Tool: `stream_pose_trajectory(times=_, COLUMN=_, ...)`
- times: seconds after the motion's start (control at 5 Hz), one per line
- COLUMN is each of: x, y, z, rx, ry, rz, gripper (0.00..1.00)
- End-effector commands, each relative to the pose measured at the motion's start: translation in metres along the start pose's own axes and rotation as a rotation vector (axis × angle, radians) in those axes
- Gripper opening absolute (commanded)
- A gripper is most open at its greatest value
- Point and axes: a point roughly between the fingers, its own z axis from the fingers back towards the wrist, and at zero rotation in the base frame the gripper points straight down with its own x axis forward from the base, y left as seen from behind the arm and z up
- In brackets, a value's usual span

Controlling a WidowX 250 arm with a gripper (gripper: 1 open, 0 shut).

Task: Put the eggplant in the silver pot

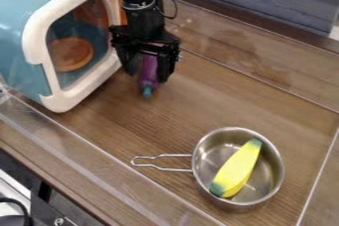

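The purple eggplant [150,75] lies on the wooden table beside the toy microwave, its green stem cap pointing toward the front. My gripper [147,66] points straight down over it, open, with one black finger on each side of the eggplant; I cannot tell whether the fingers touch it. The silver pot [272,153] sits at the front right with its wire loop handle [161,161] pointing left. A yellow-green oblong toy [239,168] lies inside the pot.
The teal-and-white toy microwave [54,32] stands at the left, right next to the arm. A clear raised rim [119,192] borders the table's front and right sides. A grey wall runs along the back.
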Motion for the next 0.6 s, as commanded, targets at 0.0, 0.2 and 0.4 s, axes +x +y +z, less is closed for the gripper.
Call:
stream_pose_trajectory(times=0.0, x=0.016, y=0.005, z=0.014, rx=0.016, ry=-0.050, rz=0.016, gripper=1.00)
stream_pose_trajectory(times=0.2, x=0.012, y=0.011, z=0.004, rx=0.016, ry=-0.032, rz=-0.055, gripper=1.00)
stream_pose_trajectory(times=0.4, x=0.008, y=0.016, z=-0.003, rx=0.013, ry=-0.016, rz=-0.126, gripper=1.00)
